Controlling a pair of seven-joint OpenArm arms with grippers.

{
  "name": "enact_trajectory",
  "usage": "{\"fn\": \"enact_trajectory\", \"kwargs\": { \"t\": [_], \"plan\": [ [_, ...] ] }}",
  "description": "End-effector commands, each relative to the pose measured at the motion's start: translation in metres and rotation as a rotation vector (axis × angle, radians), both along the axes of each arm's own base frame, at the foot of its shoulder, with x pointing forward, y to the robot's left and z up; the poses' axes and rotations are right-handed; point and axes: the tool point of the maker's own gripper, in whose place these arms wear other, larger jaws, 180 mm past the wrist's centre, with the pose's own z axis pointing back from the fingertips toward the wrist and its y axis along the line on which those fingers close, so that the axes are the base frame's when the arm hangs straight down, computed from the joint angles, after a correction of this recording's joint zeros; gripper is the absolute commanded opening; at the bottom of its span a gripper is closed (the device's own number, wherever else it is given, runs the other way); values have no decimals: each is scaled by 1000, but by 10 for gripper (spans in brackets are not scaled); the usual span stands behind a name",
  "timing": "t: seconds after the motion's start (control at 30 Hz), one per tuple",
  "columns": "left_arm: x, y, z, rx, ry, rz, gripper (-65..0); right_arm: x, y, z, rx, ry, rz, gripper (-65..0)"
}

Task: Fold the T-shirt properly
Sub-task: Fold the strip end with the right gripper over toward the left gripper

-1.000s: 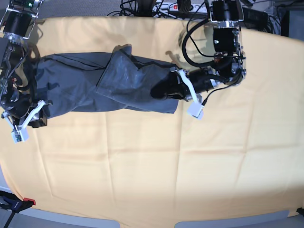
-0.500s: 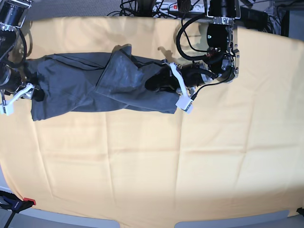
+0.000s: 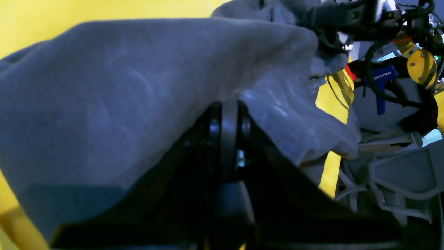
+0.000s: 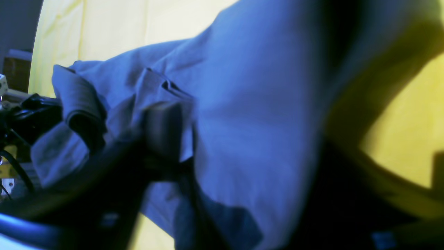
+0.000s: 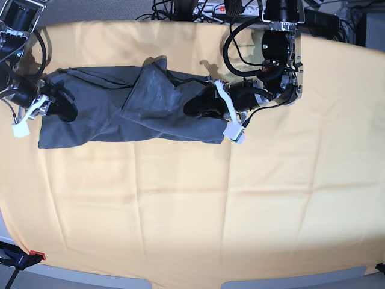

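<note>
The dark slate-grey T-shirt [image 5: 120, 108] lies as a long wrinkled band across the far part of the table, with a flap folded over its middle. My left gripper [image 5: 195, 107] lies on the shirt's right end. In the left wrist view its fingers [image 3: 227, 114] are pressed together, shut on the T-shirt [image 3: 138, 86], which lies beneath and beyond them. My right gripper [image 5: 59, 108] is at the shirt's left end. The right wrist view is blurred. There, a dark finger [image 4: 163, 128] touches bunched T-shirt cloth [image 4: 242, 121], and whether it grips does not show.
A large yellow cloth [image 5: 192, 211] covers the whole table under the shirt. Cables and a power strip [image 5: 207, 9] run along the far edge. A red-tipped clamp [image 5: 24, 257] sits at the front left corner.
My right gripper left the shirt's near-left corner, swung out past the left edge, then came back right onto the left end. My left gripper moved slightly leftward over the right end, then stayed.
</note>
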Motion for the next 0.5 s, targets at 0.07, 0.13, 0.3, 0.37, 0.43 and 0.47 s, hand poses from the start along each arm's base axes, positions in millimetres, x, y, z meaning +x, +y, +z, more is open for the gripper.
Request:
{"fn": "enact_trajectory", "kwargs": {
  "t": [0.07, 0.13, 0.3, 0.37, 0.43, 0.47],
  "plan": [
    [7, -3, 17, -50, -47, 9, -650, 3, -10, 6, -39, 5, 16, -637],
    [9, -4, 25, -97, -51, 15, -650, 9, -17, 12, -55, -17, 9, -650],
    [26, 10, 55, -205, -89, 56, -650, 28, -46, 39, -131, -71, 3, -650],
    [36, 27, 66, -229, -108, 88, -650, 34, -62, 53, -170, -95, -9, -650],
    [44, 47, 75, -247, -126, 129, -650, 35, -80, 65, -210, -108, -26, -650],
    [47, 59, 78, -247, -134, 152, -650, 35, -88, 71, -229, -114, -35, -650]
  ]
}}
